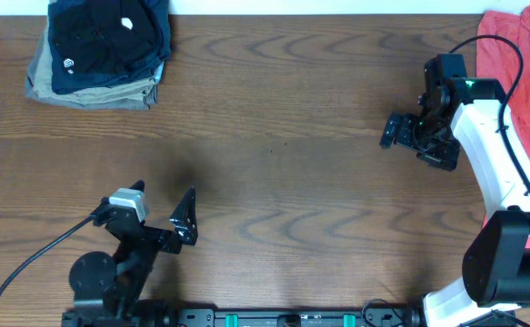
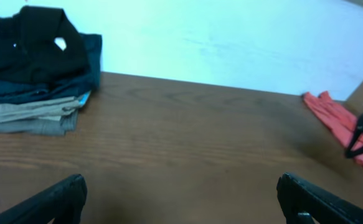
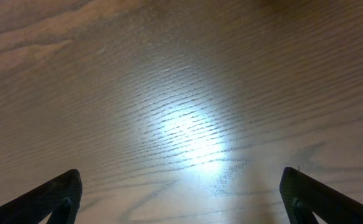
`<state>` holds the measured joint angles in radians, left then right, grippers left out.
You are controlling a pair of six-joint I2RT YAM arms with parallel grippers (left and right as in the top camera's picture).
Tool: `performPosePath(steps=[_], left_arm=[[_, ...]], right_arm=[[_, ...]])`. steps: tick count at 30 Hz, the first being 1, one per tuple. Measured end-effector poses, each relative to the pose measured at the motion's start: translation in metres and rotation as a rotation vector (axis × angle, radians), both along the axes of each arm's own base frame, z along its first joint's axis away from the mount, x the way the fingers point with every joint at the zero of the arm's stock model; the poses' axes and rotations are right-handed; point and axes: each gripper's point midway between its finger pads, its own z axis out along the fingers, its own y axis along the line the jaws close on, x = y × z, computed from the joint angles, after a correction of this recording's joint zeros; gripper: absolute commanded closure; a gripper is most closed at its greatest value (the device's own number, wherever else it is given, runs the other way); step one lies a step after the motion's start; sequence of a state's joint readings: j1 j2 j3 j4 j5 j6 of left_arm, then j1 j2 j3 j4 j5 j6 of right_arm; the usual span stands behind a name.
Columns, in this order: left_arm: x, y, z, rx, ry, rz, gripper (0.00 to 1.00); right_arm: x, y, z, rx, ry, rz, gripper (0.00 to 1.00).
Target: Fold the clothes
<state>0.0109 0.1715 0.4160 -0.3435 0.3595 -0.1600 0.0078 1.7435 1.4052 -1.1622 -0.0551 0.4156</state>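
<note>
Both hands stood with fingers wide apart and empty. The left hand (image 1: 163, 207) was raised high near the front edge, and the right hand (image 1: 414, 136) hovered over bare tabletop (image 1: 283, 118) beside the red garment (image 1: 528, 64). That garment lay crumpled in the far right corner and ran out past the frame. A folded stack (image 1: 90, 84), topped by a black T-shirt (image 1: 110, 32), sat in the far left corner. I reckoned a careless drag could pull the red cloth off the edge or snag it on the arm's cable (image 1: 510, 50). The broad middle offered room for spreading.
</note>
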Motion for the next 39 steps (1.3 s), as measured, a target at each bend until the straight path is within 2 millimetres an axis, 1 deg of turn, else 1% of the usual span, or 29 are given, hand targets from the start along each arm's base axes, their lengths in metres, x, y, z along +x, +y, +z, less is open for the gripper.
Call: performPosePath(steps=[8,13,19,21,25,28,32,39], left_arm=[[0.015,0.013,-0.025,0.012,-0.103,0.076,0.02],[0.02,0.017,-0.03,0.011,-0.198,0.1,0.02],[0.025,0.022,-0.038,0.011,-0.23,0.129,0.02],[0.027,0.026,-0.043,0.014,-0.223,0.151,0.02],[0.029,0.035,-0.065,0.025,-0.148,0.207,0.02],[0.028,0.04,-0.078,0.033,-0.099,0.232,0.02],[0.028,0.044,-0.08,0.038,-0.084,0.259,0.02],[0.028,0.046,-0.08,0.039,-0.082,0.265,0.02]], right_arm=[[0.0,0.0,0.0,0.0,0.0,0.0,0.01],[0.0,0.0,0.0,0.0,0.0,0.0,0.01],[0.0,0.0,0.0,0.0,0.0,0.0,0.01],[0.0,0.0,0.0,0.0,0.0,0.0,0.01],[0.0,0.0,0.0,0.0,0.0,0.0,0.01],[0.0,0.0,0.0,0.0,0.0,0.0,0.01],[0.0,0.0,0.0,0.0,0.0,0.0,0.01],[0.0,0.0,0.0,0.0,0.0,0.0,0.01]])
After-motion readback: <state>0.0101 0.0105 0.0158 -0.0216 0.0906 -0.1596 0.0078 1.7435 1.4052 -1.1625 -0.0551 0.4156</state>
